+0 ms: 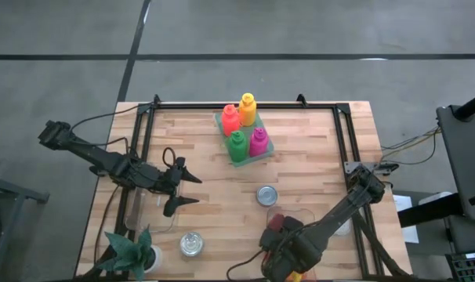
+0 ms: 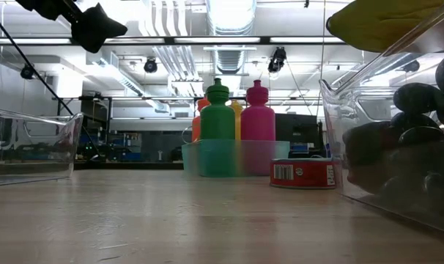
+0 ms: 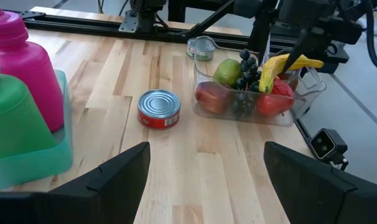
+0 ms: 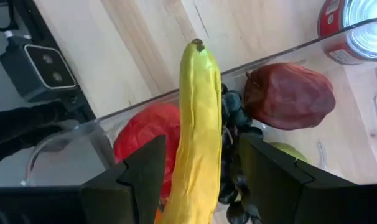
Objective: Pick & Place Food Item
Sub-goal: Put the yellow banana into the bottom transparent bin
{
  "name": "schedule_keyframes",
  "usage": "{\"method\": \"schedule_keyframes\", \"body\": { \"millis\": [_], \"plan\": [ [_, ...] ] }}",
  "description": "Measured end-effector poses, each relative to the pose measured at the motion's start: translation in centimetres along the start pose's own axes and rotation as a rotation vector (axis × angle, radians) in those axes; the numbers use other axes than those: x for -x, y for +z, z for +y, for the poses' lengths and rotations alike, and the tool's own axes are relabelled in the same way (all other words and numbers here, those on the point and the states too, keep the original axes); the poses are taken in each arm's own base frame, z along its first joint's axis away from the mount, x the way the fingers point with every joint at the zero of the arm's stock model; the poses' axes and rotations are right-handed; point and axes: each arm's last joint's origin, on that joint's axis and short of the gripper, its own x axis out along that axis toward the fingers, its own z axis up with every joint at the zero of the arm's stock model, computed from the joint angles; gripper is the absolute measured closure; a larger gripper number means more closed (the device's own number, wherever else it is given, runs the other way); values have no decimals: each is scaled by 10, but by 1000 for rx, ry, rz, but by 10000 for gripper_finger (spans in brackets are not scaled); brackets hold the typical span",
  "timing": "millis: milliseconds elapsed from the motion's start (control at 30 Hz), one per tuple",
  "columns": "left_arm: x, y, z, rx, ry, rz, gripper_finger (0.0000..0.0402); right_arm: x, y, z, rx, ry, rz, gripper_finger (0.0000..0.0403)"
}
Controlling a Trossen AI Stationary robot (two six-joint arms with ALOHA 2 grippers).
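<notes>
A yellow banana [image 4: 200, 112] is below my right gripper [image 4: 204, 149], which is part open over a clear container [image 3: 300, 106] near the table's front right. The container holds a dark red apple [image 4: 288, 93], a green fruit [image 3: 227, 71], dark grapes [image 3: 247, 71] and a red fruit [image 4: 148, 134]. In the low view the banana [image 2: 379, 22] shows above the container's wall [image 2: 339, 132]. My left gripper [image 1: 186, 190] stands open above the table's left half, touching nothing. My right gripper's two fingers stand apart, one off each long side [image 4: 191, 165] of the banana, back from the tip [image 4: 196, 45]. The fingers point steeply down from above. The banana sticks out past them, slanting over the fruit; whether its low end touches the fruit, I cannot tell.
A red-labelled can [image 1: 266, 195] stands on bare wood left of the container, another can [image 1: 192, 244] near the front left beside a green plant [image 1: 134, 252]. Several coloured bottles sit in a teal tray [image 1: 265, 150] at the back. A second clear container [image 2: 31, 150] stands at the left.
</notes>
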Motion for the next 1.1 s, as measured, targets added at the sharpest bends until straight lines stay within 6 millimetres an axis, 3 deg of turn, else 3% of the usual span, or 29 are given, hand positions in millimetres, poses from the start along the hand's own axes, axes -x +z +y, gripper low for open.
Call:
{"method": "schedule_keyframes", "body": {
  "millis": [500,900,1100],
  "plan": [
    [0,0,0,0,0,0,82,-22,-1,2,23,42,9,207],
    [0,0,0,0,0,1,82,-21,0,2,26,46,-2,321],
    [0,0,0,0,0,0,82,-21,0,2,26,47,-2,335]
  ]
}}
